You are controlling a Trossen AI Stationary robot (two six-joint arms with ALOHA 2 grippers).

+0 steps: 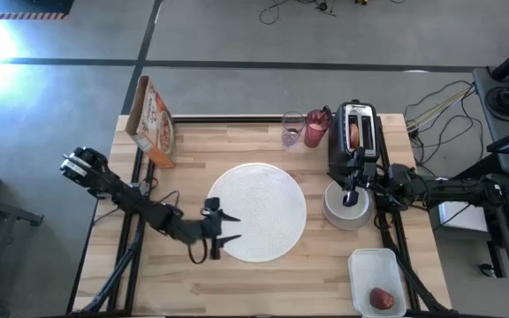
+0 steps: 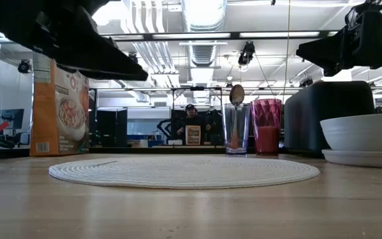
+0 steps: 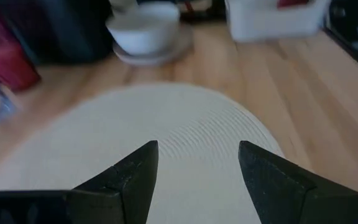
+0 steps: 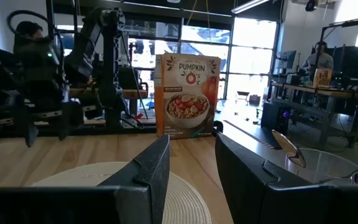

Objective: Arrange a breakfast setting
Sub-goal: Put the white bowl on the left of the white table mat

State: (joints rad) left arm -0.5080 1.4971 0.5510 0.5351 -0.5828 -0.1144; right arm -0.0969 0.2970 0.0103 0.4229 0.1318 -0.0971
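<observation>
A large round white woven disc [image 1: 256,212] lies flat at the table's middle. My left gripper [image 1: 228,227] is open and empty over its left edge, and also shows in the left wrist view [image 3: 197,168]. A small white bowl [image 1: 347,210] sits on a small grey plate [image 2: 363,158] to the disc's right. My right gripper [image 1: 353,190] is open and empty, raised above the bowl [image 2: 363,131]. A pink tumbler [image 1: 316,128] stands at the far edge beside a clear glass [image 1: 292,130] holding a spoon [image 2: 237,94]. A bagel half [image 1: 353,132] stands in the toaster. A red apple [image 1: 380,299] lies in a white container.
A black toaster [image 1: 365,146] stands just behind the bowl. A cereal box [image 1: 153,119] stands at the far left. The white container [image 1: 376,281] sits at the near right corner. Bare wood lies in front of the disc and along the table's left side.
</observation>
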